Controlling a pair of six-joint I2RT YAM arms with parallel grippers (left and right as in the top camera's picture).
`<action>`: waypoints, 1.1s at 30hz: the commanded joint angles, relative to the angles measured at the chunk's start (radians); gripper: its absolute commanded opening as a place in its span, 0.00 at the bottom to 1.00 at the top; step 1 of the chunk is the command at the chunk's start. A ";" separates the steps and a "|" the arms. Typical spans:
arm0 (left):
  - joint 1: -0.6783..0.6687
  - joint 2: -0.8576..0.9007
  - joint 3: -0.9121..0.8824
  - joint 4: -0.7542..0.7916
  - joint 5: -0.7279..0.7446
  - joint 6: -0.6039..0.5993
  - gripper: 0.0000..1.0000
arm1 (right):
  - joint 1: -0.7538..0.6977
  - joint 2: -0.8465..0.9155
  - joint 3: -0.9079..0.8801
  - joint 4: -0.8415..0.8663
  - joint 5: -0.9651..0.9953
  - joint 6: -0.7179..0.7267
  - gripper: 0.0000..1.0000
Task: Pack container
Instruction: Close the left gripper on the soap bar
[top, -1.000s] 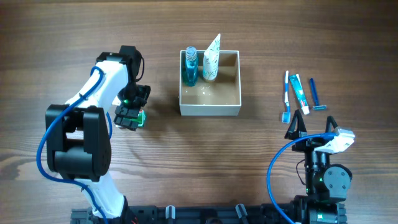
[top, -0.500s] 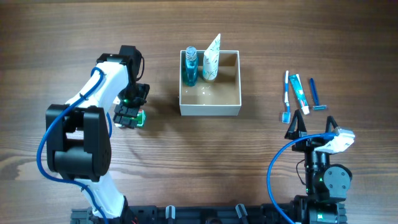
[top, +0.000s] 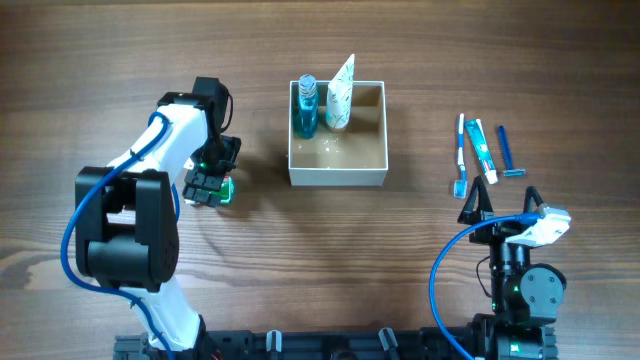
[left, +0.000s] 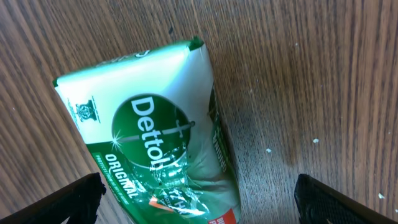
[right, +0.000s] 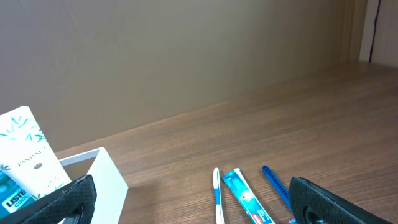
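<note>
The container (top: 337, 172) is a white-walled square box with a tan inside at the table's centre; a blue bottle (top: 306, 108) and a white tube (top: 340, 95) stand in its far left corner. Its corner and the tube show in the right wrist view (right: 99, 171). My left gripper (top: 208, 190) is open and points down over a green Dettol soap packet (left: 155, 143) lying on the table left of the container; its fingers straddle the packet without touching it. My right gripper (top: 503, 208) is open and empty near the front edge.
A blue-and-white toothbrush (top: 461, 155), a toothpaste tube (top: 481, 147) and a blue razor (top: 508, 152) lie side by side on the wood at the right, just beyond my right gripper. They also show in the right wrist view (right: 239, 193).
My left arm has shifted very slightly; the gripper stays over the soap packet. The right arm has not moved.
</note>
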 joint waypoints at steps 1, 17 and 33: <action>0.008 -0.006 -0.009 0.002 -0.034 0.013 1.00 | 0.006 0.000 -0.002 0.003 0.006 -0.006 1.00; 0.023 -0.006 -0.101 0.058 -0.019 0.016 1.00 | 0.006 0.000 -0.002 0.003 0.006 -0.006 1.00; 0.023 -0.006 -0.101 0.132 -0.023 0.043 0.96 | 0.006 0.000 -0.002 0.003 0.006 -0.006 1.00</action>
